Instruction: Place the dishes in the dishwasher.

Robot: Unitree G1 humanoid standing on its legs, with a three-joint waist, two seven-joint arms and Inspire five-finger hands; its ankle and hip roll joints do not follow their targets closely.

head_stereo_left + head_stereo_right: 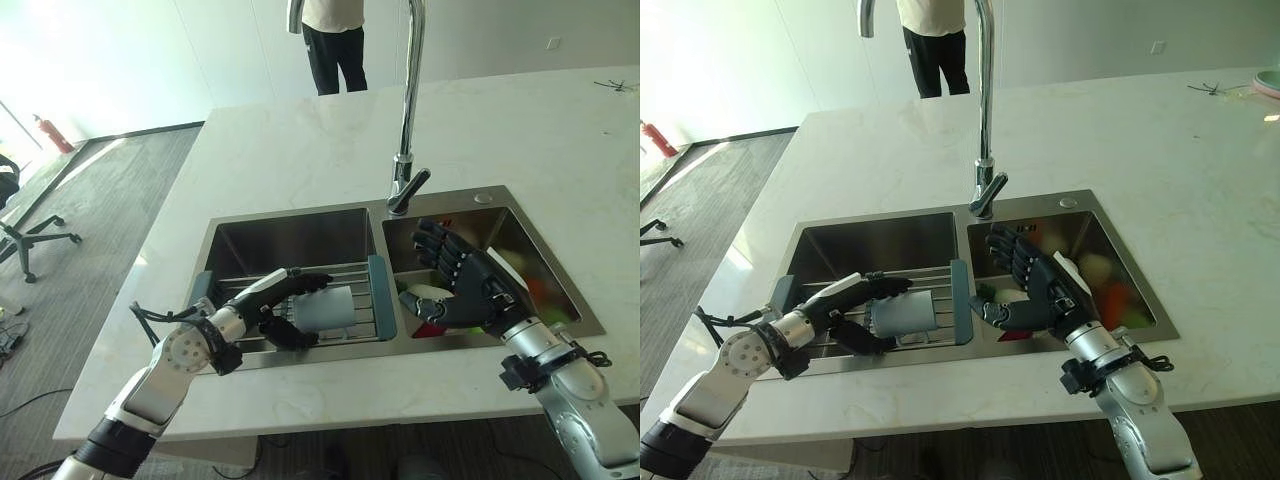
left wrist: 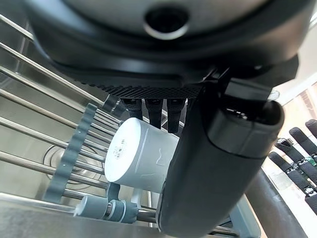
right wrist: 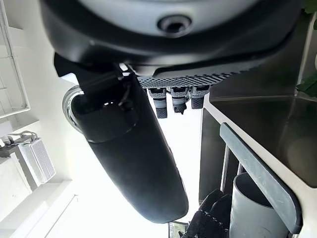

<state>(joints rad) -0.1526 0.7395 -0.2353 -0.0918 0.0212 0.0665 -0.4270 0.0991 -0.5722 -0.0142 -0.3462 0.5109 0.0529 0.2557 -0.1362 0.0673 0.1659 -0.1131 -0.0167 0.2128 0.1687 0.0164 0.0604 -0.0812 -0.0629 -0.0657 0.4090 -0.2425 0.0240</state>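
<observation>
1. Here, a pale grey cup (image 1: pixel 328 308) lies on its side on a wire drying rack (image 1: pixel 352 272) set across the left basin of a double steel sink (image 1: pixel 480 201), its flat bottom turned to the left.
2. The left hand (image 1: pixel 270 294) reaches over the rack from the near left; its fingers stretch along the top of the cup and its thumb (image 2: pixel 213 163) lies under the cup's near side, so the cup sits between them. In the left wrist view the fingertips (image 2: pixel 155 113) rest on the cup's far side, and whether the grasp is firm I cannot tell.
3. The rack has teal end pieces (image 1: pixel 381 295), and its right end sits against the divider between the two basins.
4. The right hand (image 1: pixel 1040 285) hovers above the right basin, palm facing left, fingers spread and straight, holding nothing.
5. Beneath it in the right basin lie a white dish (image 1: pixel 428 294) and some red and green items (image 1: pixel 1118 303), too crowded to tell apart.
6. A tall chrome faucet (image 1: pixel 408 120) rises behind the divider.
7. The sink is set in a white marble counter (image 1: pixel 300 150); a person (image 1: pixel 332 40) in dark trousers stands at its far side.
</observation>
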